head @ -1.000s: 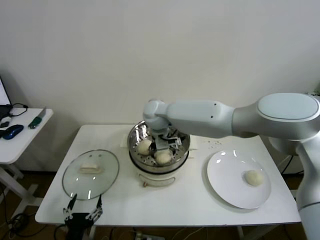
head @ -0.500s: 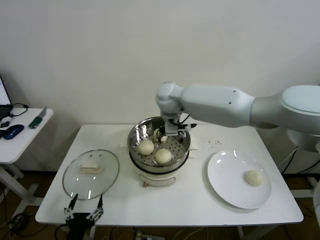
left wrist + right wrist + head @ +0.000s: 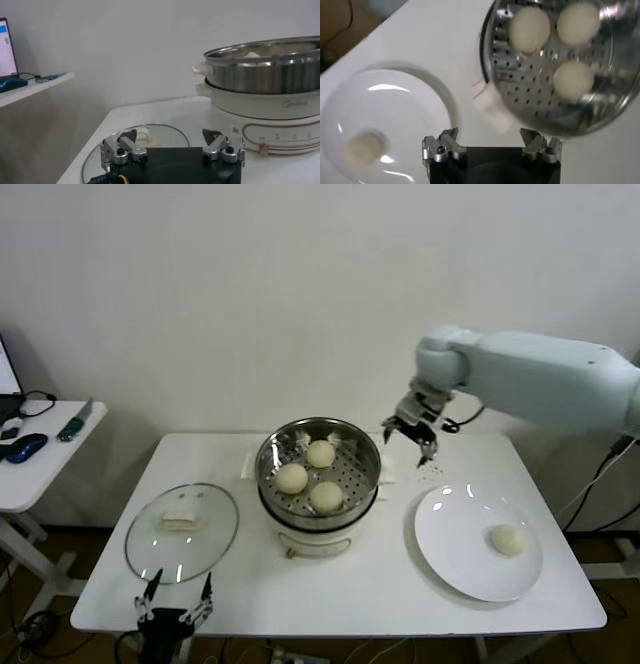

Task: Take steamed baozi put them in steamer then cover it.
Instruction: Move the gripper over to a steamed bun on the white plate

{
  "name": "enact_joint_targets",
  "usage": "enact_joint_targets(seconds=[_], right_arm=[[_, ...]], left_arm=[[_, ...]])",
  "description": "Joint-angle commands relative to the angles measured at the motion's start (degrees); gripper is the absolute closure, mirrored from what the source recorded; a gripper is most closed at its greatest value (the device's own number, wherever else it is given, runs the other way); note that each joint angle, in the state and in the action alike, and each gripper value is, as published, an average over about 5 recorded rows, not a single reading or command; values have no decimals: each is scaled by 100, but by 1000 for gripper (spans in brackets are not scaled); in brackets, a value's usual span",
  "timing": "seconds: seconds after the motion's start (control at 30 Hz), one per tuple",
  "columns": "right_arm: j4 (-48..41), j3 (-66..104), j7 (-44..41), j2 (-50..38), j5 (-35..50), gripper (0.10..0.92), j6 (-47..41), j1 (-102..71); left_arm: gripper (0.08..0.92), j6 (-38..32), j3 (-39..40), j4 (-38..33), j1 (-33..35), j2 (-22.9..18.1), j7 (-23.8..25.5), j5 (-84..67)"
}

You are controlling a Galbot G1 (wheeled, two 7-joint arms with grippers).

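The steamer (image 3: 355,474) stands mid-table on its white pot base, holding three cream-white baozi (image 3: 320,453), (image 3: 291,478), (image 3: 326,497). A further baozi (image 3: 508,539) lies on the white plate (image 3: 455,534) at the right. My right gripper (image 3: 412,434) hangs open and empty above the table, between steamer and plate. From its wrist I look down on the steamer (image 3: 530,85), the plate (image 3: 395,115) and that lone baozi (image 3: 364,147). The glass cover (image 3: 182,530) lies flat at the left. My left gripper (image 3: 175,616) waits open at the table's front edge, just before the cover (image 3: 165,132).
A side table (image 3: 40,459) at the far left carries a mouse and small tools. The wall runs close behind the main table. Bare tabletop shows in front of the steamer, and the pot's side (image 3: 265,75) rises to the right of the left gripper.
My right arm has lifted out of the steamer and swung right toward the plate, leaving a third baozi in the basket. The left arm has stayed put.
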Motion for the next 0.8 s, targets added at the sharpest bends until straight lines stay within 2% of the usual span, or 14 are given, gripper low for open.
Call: enact_joint_targets(seconds=[0.03, 0.23, 0.43, 0.8], right_arm=[[208, -299, 110, -1640, 444, 203, -1375, -53], [113, 316, 85, -2314, -312, 203, -1350, -1114], [-55, 1394, -30, -2675, -1211, 203, -952, -2451], [-638, 2917, 188, -2308, -1600, 203, -875, -3993]], left_arm=[[177, -13, 33, 6, -4, 8, -2, 35], [177, -4, 52, 7, -17, -5, -4, 98], [177, 8, 22, -30, 13, -17, -13, 189], [177, 30, 21, -19, 37, -39, -14, 255]])
